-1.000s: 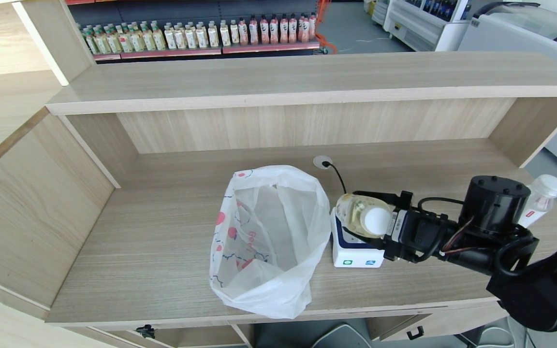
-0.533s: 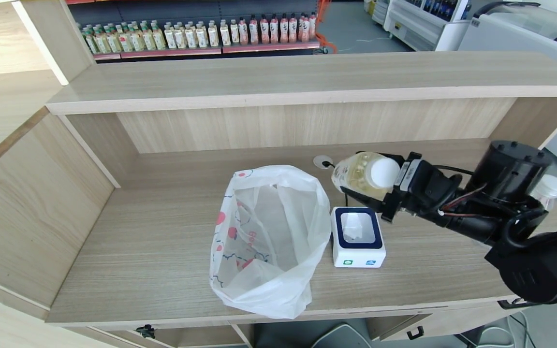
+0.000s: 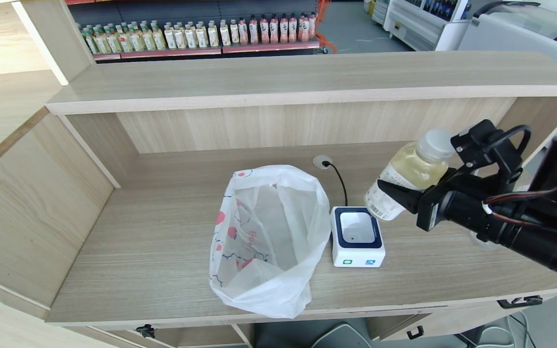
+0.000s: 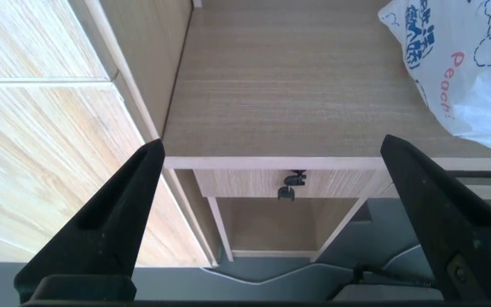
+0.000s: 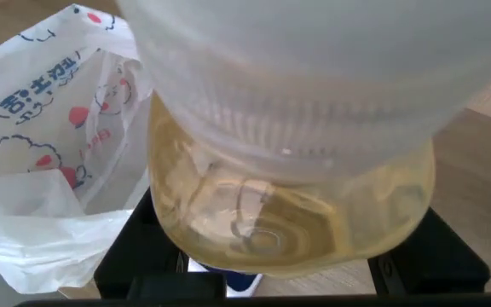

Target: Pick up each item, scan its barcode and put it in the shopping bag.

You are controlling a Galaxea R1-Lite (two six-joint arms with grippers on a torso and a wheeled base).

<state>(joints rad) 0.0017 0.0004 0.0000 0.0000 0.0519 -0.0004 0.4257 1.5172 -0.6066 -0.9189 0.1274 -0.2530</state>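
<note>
While our right gripper (image 3: 398,192) clamps a yellowish plastic bottle (image 3: 411,169) over the pale wood counter (image 3: 162,232), left gripper (image 4: 271,166) gapes wide

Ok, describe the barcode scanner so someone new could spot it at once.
On the wooden counter, look just right of the open white bag. The scanner sits there: a small white box with a dark-framed window on top and a black cable behind.

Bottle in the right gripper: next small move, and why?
Probably lift the bottle and carry it left to the bag, as it has already been held over the scanner window. The right gripper, jaws shut on it, holds it tilted to the right of the scanner, not over it, with the barcode at the low end.
</note>
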